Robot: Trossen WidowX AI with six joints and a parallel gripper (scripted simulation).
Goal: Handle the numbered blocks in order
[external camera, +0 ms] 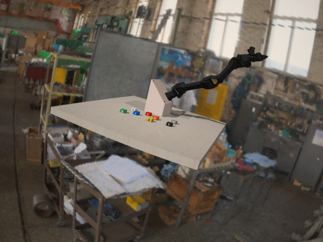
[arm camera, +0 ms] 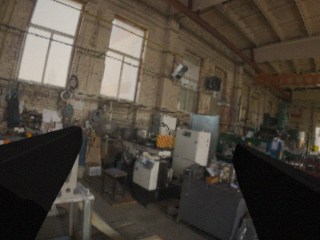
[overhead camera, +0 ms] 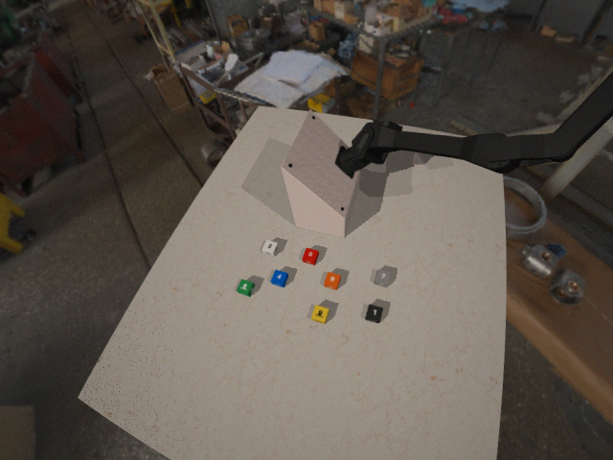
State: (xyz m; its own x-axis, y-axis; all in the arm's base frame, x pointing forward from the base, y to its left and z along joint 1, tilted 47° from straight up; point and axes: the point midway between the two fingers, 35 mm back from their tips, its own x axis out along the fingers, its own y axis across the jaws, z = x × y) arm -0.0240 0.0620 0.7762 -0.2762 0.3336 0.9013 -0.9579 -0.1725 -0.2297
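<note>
My gripper is open and empty, raised far from the blocks; the top view does not show it. Eight blocks lie apart on the table: red reads 0, black 1, white 2, blue 4, grey 7. Digits on the orange, green and yellow blocks are too blurred to tell. The wrist view shows no block.
The arm comes out of the sloped face of a pale wedge-shaped mount, which stands on the table behind the blocks. The red and white blocks are nearest the mount.
</note>
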